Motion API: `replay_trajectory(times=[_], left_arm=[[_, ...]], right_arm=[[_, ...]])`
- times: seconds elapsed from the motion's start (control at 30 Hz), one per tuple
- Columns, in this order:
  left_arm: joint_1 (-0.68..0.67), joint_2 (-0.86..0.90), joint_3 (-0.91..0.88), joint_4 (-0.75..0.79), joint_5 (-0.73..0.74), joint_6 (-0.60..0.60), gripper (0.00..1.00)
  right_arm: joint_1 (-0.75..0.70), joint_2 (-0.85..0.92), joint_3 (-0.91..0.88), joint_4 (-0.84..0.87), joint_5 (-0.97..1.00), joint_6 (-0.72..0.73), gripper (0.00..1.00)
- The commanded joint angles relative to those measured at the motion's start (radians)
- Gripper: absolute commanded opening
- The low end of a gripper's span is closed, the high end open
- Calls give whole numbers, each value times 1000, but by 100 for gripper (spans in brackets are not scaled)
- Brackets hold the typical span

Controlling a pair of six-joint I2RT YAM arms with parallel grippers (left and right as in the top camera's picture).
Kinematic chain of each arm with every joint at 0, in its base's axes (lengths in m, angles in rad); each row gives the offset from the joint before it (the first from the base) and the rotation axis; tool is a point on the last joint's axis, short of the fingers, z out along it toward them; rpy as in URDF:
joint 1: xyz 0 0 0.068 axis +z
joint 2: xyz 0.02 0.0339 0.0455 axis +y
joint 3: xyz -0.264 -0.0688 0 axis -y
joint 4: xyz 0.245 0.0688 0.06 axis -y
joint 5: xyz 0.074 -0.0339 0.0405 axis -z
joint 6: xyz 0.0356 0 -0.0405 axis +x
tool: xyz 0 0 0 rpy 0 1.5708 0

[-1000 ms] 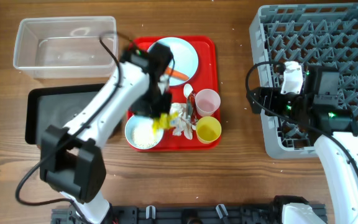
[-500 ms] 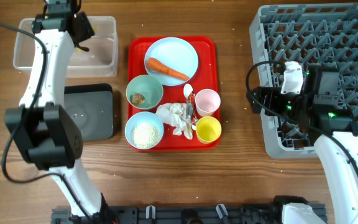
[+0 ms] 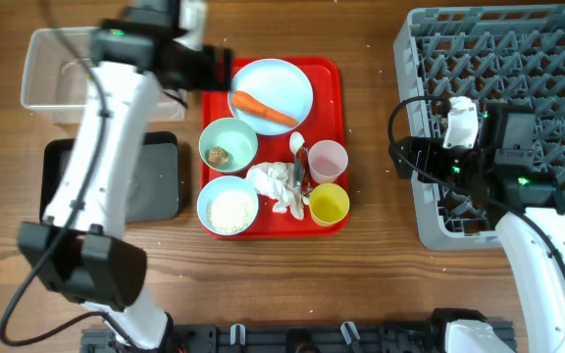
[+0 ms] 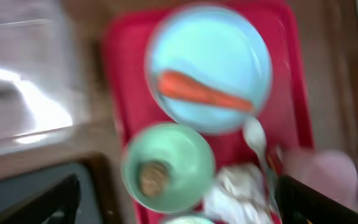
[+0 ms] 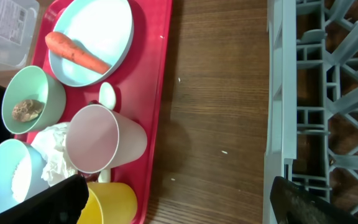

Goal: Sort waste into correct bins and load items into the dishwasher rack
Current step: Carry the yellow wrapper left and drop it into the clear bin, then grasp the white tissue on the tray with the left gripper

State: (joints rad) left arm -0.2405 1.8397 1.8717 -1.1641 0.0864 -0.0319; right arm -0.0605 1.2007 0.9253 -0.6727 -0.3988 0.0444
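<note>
Left claw [image 4: 178, 190]: spread wide with nothing between the fingers. It hangs over the top-left corner of the red tray [image 3: 333, 98], between the clear tub [image 3: 55, 93] and the plate [image 3: 284, 80]. Both the overhead and wrist views of it are blurred.
Right claw [image 5: 176, 194]: spread wide and empty, well above bare worktop [image 3: 361, 284], between the red tray and the left edge of the rack [image 3: 518, 59].
Clear tub: top left of the worktop, partly crossed by the left arm. Its contents cannot be made out.
Black tray [image 3: 157, 184]: just below the tub and left of the red tray, also partly under the arm.
Plate: pale blue, at the top of the red tray.
Carrot [image 3: 263, 110]: lies slantwise on the plate.
Green bowl [image 3: 233, 137]: on the red tray below the plate, left side. It holds a small brown lump [image 3: 218, 155].
Blue bowl [image 3: 226, 186]: just below the green bowl. It holds rice [image 3: 229, 209].
Tissue [image 3: 278, 186]: crumpled white, on the red tray between the bowls and the cups.
Spoon [image 3: 297, 147]: white, bowl end just under the plate's rim, handle running down toward the tissue.
Pink cup [image 3: 329, 160]: mouth up, right side of the red tray.
Yellow cup [image 3: 329, 204]: mouth up, directly below the pink cup and close to it.
Rack: grey, with pegs, on the right side of the worktop. No dishes show in the visible part.
</note>
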Motion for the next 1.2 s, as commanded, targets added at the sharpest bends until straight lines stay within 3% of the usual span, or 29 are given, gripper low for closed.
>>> replay_trajectory(times=[0.0, 0.17, 0.37, 0.93, 1.03, 1.13, 1.17], left_arm=[[-144, 27, -159, -21, 51, 81, 99], [-225, 27, -335, 54, 56, 51, 97], [-276, 29, -489, 189, 71, 154, 98], [-336, 154, -514, 268, 62, 209, 91], [-338, 156, -514, 288, 63, 208, 70], [-338, 156, -514, 289, 63, 208, 31], [-338, 156, -514, 289, 63, 208, 23]], right_arm=[[5, 5, 16, -3, 10, 10, 96], [5, 5, 16, -13, 10, 11, 96], [5, 5, 16, -24, 10, 11, 96], [5, 5, 16, -28, 10, 8, 96], [5, 5, 16, -28, 11, 8, 96], [5, 5, 16, -29, 11, 8, 96], [5, 5, 16, -28, 11, 9, 96]])
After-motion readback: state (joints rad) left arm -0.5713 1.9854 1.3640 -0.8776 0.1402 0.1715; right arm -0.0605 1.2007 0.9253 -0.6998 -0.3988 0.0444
